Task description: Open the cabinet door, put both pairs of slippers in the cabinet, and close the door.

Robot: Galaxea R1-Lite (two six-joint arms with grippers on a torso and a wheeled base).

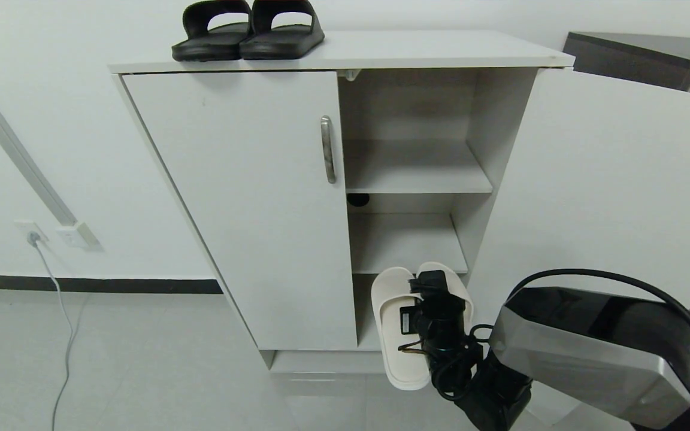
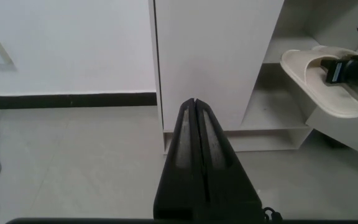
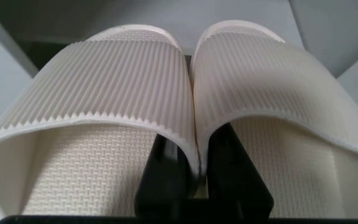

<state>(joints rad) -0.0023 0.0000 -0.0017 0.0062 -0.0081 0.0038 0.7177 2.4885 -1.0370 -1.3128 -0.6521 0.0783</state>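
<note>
A white cabinet stands with its right door swung open and its left door shut. A pair of black slippers rests on the cabinet top. My right gripper is shut on a pair of white slippers, pinching their inner edges together and holding them in front of the cabinet's bottom compartment. The same white slippers hang before the open cabinet in the left wrist view. My left gripper is shut with nothing in it, low above the floor and facing the cabinet's left door.
Two bare shelves cross the open right half. A wall socket with a grey cable sits at the left. A dark counter stands at the back right. The tiled floor lies open at the left.
</note>
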